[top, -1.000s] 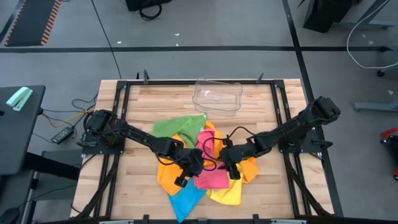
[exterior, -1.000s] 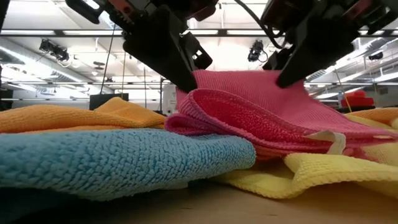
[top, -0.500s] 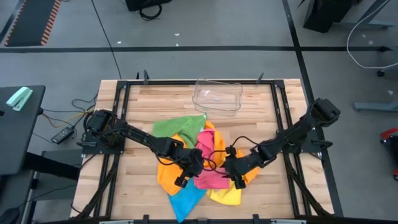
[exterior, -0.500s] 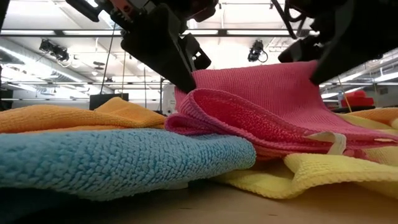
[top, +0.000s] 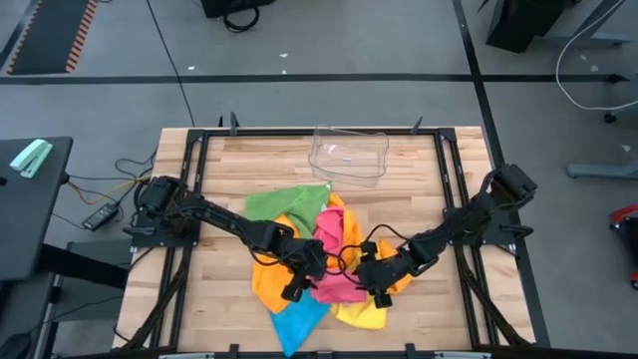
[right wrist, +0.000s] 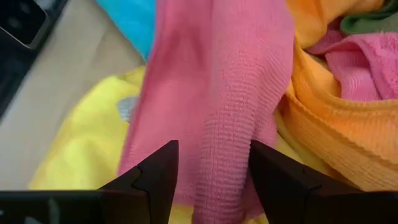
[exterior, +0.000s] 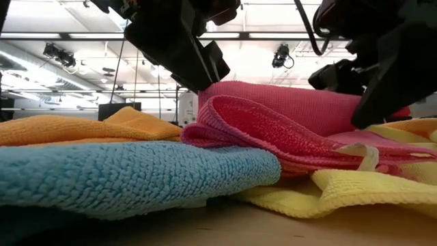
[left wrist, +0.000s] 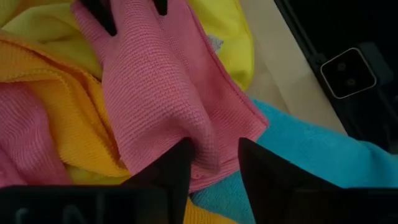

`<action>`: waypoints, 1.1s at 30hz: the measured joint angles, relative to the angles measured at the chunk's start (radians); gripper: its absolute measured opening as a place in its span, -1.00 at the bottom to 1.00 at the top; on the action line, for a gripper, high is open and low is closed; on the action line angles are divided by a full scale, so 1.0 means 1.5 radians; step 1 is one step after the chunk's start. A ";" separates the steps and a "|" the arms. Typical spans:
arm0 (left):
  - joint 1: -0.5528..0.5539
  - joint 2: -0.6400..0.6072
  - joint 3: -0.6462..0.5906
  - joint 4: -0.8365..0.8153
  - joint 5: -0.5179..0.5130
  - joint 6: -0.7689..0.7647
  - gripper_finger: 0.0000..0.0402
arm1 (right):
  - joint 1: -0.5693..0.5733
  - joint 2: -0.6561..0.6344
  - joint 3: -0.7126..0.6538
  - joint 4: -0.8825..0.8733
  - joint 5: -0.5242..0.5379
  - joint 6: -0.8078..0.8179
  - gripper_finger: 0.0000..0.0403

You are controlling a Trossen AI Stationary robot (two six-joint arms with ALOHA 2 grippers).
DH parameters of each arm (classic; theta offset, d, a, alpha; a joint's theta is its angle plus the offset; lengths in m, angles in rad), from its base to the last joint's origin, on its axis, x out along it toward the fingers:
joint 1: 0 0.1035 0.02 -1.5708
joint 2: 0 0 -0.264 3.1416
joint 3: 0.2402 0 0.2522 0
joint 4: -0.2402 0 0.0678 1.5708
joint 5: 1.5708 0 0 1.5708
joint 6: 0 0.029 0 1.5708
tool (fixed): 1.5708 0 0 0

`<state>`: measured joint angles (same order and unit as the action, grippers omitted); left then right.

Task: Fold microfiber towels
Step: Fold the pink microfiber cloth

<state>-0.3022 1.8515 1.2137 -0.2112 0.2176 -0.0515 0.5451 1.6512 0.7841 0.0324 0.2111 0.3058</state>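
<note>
Towels lie heaped near the table's front edge, where we see the blue towel [top: 298,322] nearest, the yellow towel [top: 364,311] beside it, then the pink towel [top: 339,281] on top with the orange towel [top: 267,277] to its left, and the green towel [top: 284,202] toward the back. At either end of the pink towel we find the left gripper [left wrist: 213,163] — fingers parted, with a fold of pink cloth between them — and the right gripper [right wrist: 213,167], fingers spread around the other end. Farther back stands a clear plastic tray [top: 348,156] on the wooden table [top: 419,184].
</note>
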 joint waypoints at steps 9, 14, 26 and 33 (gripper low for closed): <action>-0.009 0.000 0.000 0.017 0.008 -0.020 -0.12 | 0.026 0.029 0.000 0.046 -0.002 0.035 0.00; -0.019 0.000 0.000 0.027 0.008 -0.040 -0.16 | 0.040 0.029 0.000 0.063 -0.002 0.059 0.00; -0.025 0.006 0.000 0.070 -0.105 -0.049 -0.26 | 0.043 0.112 0.004 0.132 -0.002 0.096 0.00; -0.043 0.020 -0.001 0.067 -0.115 -0.066 -0.32 | 0.052 0.104 0.005 0.130 -0.002 0.094 0.00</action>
<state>-0.3662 1.8812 1.2121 -0.1108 0.0451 -0.1505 0.6237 1.8065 0.7921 0.2268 0.2086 0.4461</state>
